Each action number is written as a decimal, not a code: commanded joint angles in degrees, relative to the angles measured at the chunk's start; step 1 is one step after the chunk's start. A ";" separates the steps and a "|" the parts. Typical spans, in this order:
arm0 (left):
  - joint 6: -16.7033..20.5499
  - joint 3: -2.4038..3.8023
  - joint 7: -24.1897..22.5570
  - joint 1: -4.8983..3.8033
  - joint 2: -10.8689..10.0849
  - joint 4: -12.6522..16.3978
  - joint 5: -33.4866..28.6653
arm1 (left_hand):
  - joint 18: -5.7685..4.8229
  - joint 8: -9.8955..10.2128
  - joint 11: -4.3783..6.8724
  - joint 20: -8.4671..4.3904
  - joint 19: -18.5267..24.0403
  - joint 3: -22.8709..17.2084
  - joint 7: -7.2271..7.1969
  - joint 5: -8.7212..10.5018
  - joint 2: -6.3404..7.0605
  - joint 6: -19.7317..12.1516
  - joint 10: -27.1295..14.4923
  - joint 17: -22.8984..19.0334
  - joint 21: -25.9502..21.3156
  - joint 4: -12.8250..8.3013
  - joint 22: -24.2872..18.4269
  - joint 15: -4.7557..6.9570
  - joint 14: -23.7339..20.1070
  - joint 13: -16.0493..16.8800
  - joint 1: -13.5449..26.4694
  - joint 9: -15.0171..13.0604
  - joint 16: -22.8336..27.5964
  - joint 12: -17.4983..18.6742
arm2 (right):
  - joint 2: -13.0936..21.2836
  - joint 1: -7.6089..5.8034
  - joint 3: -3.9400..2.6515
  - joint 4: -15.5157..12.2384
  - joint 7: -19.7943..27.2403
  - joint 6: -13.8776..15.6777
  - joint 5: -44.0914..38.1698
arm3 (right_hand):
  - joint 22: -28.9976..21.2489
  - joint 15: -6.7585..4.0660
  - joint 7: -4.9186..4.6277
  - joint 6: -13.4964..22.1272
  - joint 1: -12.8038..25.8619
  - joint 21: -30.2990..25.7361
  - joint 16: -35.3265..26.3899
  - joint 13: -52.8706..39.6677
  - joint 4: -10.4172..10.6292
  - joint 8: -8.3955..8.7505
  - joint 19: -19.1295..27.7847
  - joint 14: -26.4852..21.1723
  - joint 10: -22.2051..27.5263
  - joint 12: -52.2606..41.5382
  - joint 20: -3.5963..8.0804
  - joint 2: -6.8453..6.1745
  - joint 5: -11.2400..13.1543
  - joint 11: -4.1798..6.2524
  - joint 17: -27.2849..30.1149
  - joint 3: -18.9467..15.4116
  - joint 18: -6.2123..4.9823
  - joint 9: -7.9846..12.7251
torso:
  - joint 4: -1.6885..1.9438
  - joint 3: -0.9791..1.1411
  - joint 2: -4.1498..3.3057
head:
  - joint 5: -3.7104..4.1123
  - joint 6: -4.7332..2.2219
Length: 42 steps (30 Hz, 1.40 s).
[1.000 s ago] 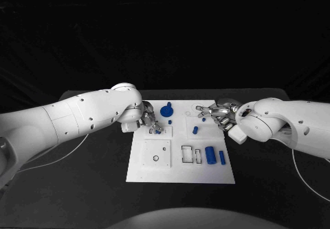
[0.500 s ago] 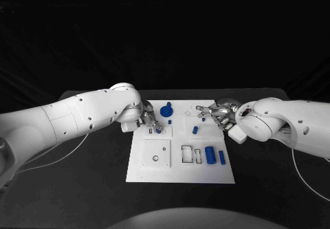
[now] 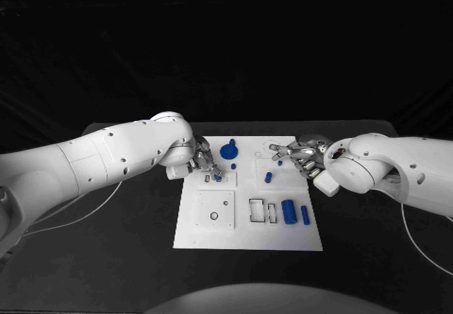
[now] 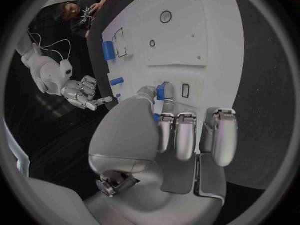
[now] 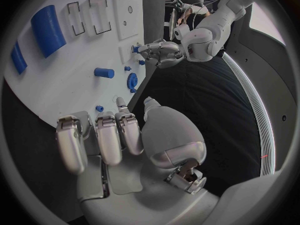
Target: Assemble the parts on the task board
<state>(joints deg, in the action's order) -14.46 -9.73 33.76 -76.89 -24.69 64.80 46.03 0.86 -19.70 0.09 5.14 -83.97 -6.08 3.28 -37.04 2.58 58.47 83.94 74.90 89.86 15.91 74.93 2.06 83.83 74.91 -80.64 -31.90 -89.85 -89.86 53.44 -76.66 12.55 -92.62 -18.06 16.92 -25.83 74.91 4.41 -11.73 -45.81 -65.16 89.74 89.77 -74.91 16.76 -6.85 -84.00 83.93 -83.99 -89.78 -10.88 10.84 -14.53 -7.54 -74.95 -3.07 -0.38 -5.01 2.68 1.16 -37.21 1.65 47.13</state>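
Observation:
The white task board [image 3: 247, 229] lies in the middle of the table. My left hand [image 3: 204, 162] hovers over its far left part and pinches a small blue part [image 4: 160, 91] between thumb and finger, close to a small rectangular slot [image 4: 185, 90]. My right hand [image 3: 300, 156] hangs over the board's far right corner with its fingers [image 5: 106, 135] apart and nothing in them. A blue gear [image 3: 228, 152] stands at the far middle. A short blue peg [image 3: 268, 177] lies below the right hand. A thick blue cylinder [image 3: 288, 211] and a thin blue bar [image 3: 305, 214] lie at the right.
Empty outlined slots [image 3: 258, 210] sit beside the thick cylinder, and a square plate with a round hole [image 3: 215, 209] is at the board's left. A tiny blue stud [image 3: 233, 167] stands near the gear. Black table [image 3: 123, 229] surrounds the board, with cables trailing on both sides.
The left hand has shifted very slightly over the board's far left, still pinching the blue part. The right hand has not moved.

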 commanded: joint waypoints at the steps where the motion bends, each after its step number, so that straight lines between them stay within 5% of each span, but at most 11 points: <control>1: -0.19 0.02 -0.14 -0.01 0.23 -0.20 -0.34 | -0.86 -0.19 0.14 -0.51 -6.03 -0.35 -0.40 -0.05 0.08 0.20 6.06 15.10 0.14 0.10 15.07 0.25 6.17 15.09 -0.53 -0.72 -0.15 -0.14 | -0.05 0.08 0.02 0.00 -0.11 -0.87 -0.33 | 15.09 0.45 -0.12 0.30 0.16 0.26 0.23 -15.09 -0.07 -0.28 -6.00 6.07 -6.01 -0.22 -0.23 0.58 0.17 -0.43 -15.05 -0.32 0.38 -0.08 | 0.00 0.03 -0.01 | 0.01 0.00; 42: -2.31 0.01 0.98 -0.01 0.73 -0.41 2.08 | -0.86 -0.12 0.14 -0.48 -6.03 -0.55 -0.41 2.00 -0.01 0.09 6.06 15.10 0.14 0.26 15.07 0.23 6.17 15.09 -1.01 -1.19 -0.15 -0.14 | -0.18 0.13 0.02 -0.01 -0.13 -0.96 0.88 | 15.09 0.45 -0.12 0.39 0.13 0.26 0.23 -15.09 -0.08 -0.37 -6.00 6.07 -6.01 -0.22 -0.23 0.70 0.16 -0.43 -15.05 -0.42 0.38 -0.09 | 0.02 0.01 0.00 | 0.31 -0.05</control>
<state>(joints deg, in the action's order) -15.71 -9.74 34.62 -76.89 -24.09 64.39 47.34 0.87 -19.65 0.09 5.14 -83.97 -6.42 3.34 -35.09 2.55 58.42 83.94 74.93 89.86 16.20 74.92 2.06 83.83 74.93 -81.20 -32.97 -89.85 -89.86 53.30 -76.57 12.55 -92.62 -18.10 16.86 -25.18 74.94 4.40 -11.73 -45.81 -64.93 89.74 89.77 -74.91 16.76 -6.85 -84.00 83.93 -83.99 -89.78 -10.88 11.07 -14.53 -7.54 -74.92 -3.07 -0.38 -5.04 2.65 1.18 -37.21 1.98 47.08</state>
